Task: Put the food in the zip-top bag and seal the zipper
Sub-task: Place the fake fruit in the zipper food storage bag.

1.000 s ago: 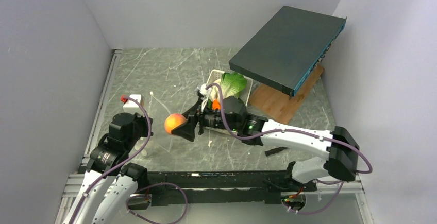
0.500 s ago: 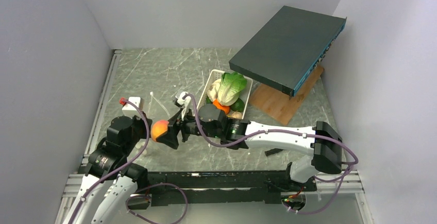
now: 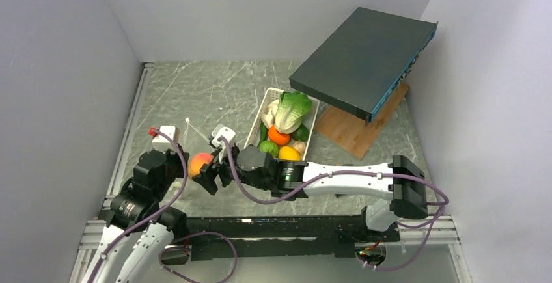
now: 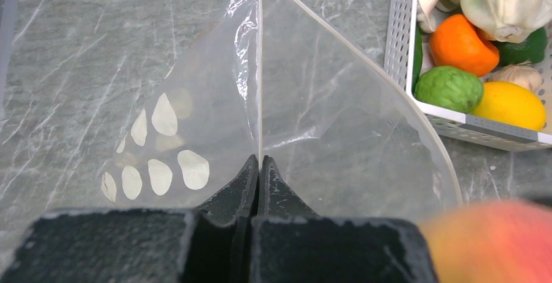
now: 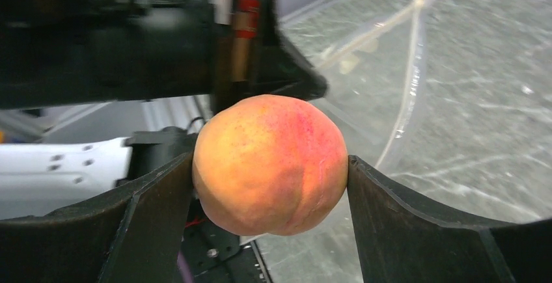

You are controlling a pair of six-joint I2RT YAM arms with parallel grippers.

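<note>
My left gripper (image 4: 260,162) is shut on the pale zipper (image 4: 259,68) strip of the clear zip-top bag (image 4: 312,101), whose mouth gapes to the right. My right gripper (image 5: 270,166) is shut on a peach (image 5: 270,162), held well above the table beside the left gripper. From above, the peach (image 3: 198,163) hangs at the bag's (image 3: 195,141) near end. It also shows blurred in the left wrist view's corner. The remaining food, lettuce (image 3: 291,109), orange (image 3: 279,136), lime (image 3: 268,148) and lemon (image 3: 289,153), lies in the white basket (image 3: 257,119).
A dark flat box (image 3: 364,58) leans over a wooden board (image 3: 355,130) at the back right. A small white camera with a red plug sits on my left gripper. A small black piece (image 3: 348,190) lies under the right arm.
My right gripper has carried the peach a little left and nearer, still beside the left gripper and the bag's mouth. The left gripper has kept its hold.
</note>
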